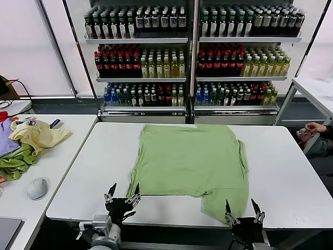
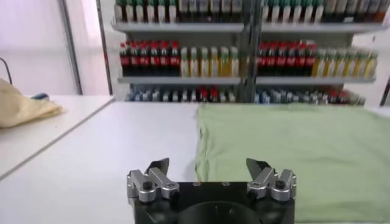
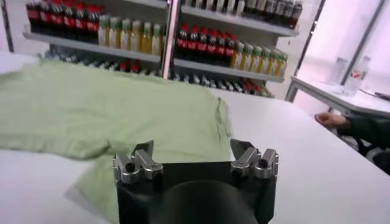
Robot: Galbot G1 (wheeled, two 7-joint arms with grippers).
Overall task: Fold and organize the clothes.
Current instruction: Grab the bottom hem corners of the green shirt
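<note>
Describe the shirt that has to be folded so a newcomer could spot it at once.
On the big white table before the bottle shelves lies a large light-green cotton shirt, spread flat and alone. The pale yellow garment and darker olive-green garment sit crumpled on the side table to the robot's left.

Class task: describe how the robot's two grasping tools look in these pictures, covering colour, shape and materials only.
Both match. The left tool and right tool each have a black rounded body, silvery metal knuckle blocks with dark round screws, and two dark pointed fingers angled inward. The head view shows grey metal wrist parts below the left one. No markings are clearly visible.
</note>
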